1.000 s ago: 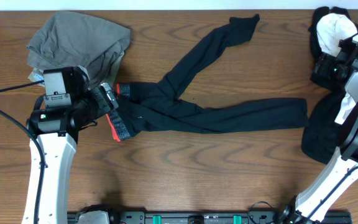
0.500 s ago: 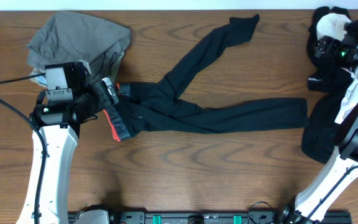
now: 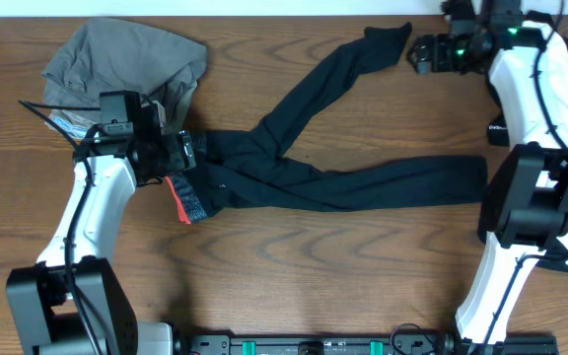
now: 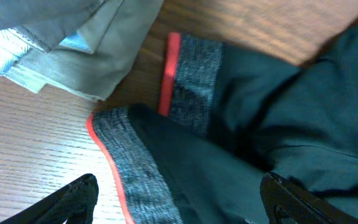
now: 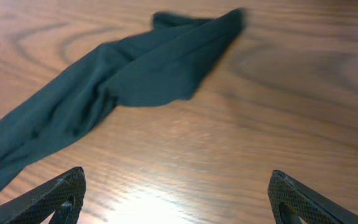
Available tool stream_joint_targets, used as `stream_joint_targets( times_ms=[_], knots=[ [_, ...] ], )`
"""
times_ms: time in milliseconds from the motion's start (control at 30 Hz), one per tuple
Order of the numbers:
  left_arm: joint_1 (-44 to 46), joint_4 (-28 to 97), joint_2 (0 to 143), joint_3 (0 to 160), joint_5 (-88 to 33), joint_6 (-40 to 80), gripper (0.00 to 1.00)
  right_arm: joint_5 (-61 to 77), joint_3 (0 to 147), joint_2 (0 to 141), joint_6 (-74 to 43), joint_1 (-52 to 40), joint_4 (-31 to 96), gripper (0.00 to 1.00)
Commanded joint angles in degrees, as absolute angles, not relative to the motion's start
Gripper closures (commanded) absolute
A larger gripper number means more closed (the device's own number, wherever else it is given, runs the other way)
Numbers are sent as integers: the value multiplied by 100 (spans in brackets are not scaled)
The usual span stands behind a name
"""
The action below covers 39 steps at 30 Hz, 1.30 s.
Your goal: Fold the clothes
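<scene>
**Table** (image 3: 343, 286): wooden, and it bears everything listed.

**Leggings** (image 3: 363, 182): black and unfolded, lying across the middle of the table. One leg runs right and the other slants up towards the far edge, and the two cross near the hips. The step in hand is probably taking hold of both ends to straighten the leggings before the first fold.

**Grey-olive heap** (image 3: 126, 59): at the far left, its hem just beside the waistband. It is no part of the job and should be kept out of any pinch.

**Left gripper** (image 4: 179, 205): jaws apart, clamping nothing, hovering over the waistband. It is best lowered square onto the band so that it takes both layers.

**Right gripper** (image 5: 179, 199): jaws apart and empty, near the slanting leg's end. It should come in low along the wood so that one finger slides under the cloth.

**Waistband** (image 4: 191, 81): grey with a red-orange edge, doubled over at the leggings' left end.

**Leg end** (image 5: 185, 43): flat and slightly curled. It should be gripped near the tip, or the leg will sag when lifted.
</scene>
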State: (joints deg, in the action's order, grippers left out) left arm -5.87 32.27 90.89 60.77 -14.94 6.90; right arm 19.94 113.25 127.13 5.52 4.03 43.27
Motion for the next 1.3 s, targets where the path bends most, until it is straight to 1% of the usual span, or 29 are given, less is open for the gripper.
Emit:
stream_joint_targets(
  times_ms=[0, 267, 433, 533, 600, 633, 667, 733, 833, 900, 933, 967, 1167, 1267],
  knots=[
    [-576, 3129, 9198, 6012, -1002, 467, 16, 1863, 11428, 12750, 670, 270, 4434, 9],
    [-572, 2676, 9743, 6010, -996, -246, 16, 1863, 11428, 12750, 672, 106, 4753, 12],
    [-569, 2298, 10167, 6012, -1610, -797, 16, 1835, 11428, 12750, 674, 110, 4860, 12],
    [-569, 2187, 10202, 6012, -1625, -792, 16, 1817, 11428, 12750, 674, 110, 4890, 12],
    [-569, 2161, 10200, 6012, -1627, -792, 22, 1815, 11428, 12750, 674, 110, 4890, 12],
    [-572, 2165, 10202, 6012, -1627, -790, 28, 1815, 11428, 12750, 674, 110, 4888, 12],
    [-569, 2178, 10200, 6012, -1627, -790, 41, 1815, 11428, 12750, 674, 110, 4888, 12],
    [-565, 2222, 10200, 6012, -1669, -788, 56, 1815, 11428, 12750, 674, 110, 4886, 13],
    [-565, 2309, 10202, 6012, -1756, -781, 71, 1815, 11428, 12752, 674, 110, 4873, 13],
    [-565, 2386, 10200, 6012, -1754, -766, 86, 1815, 11428, 12752, 674, 110, 4864, 14],
    [-567, 2421, 10200, 6012, -1752, -766, 91, 1815, 11428, 12752, 674, 110, 4860, 14],
    [-567, 2464, 10189, 6018, -1750, -764, 94, 1798, 11428, 12752, 674, 110, 4856, 14],
    [-572, 3055, 9828, 6359, -1636, -416, 94, 1774, 11428, 12752, 674, 117, 4864, 13],
    [-569, 3583, 9428, 6567, -1643, -148, 94, 1774, 11428, 12752, 672, 121, 4869, 14]
  ],
)
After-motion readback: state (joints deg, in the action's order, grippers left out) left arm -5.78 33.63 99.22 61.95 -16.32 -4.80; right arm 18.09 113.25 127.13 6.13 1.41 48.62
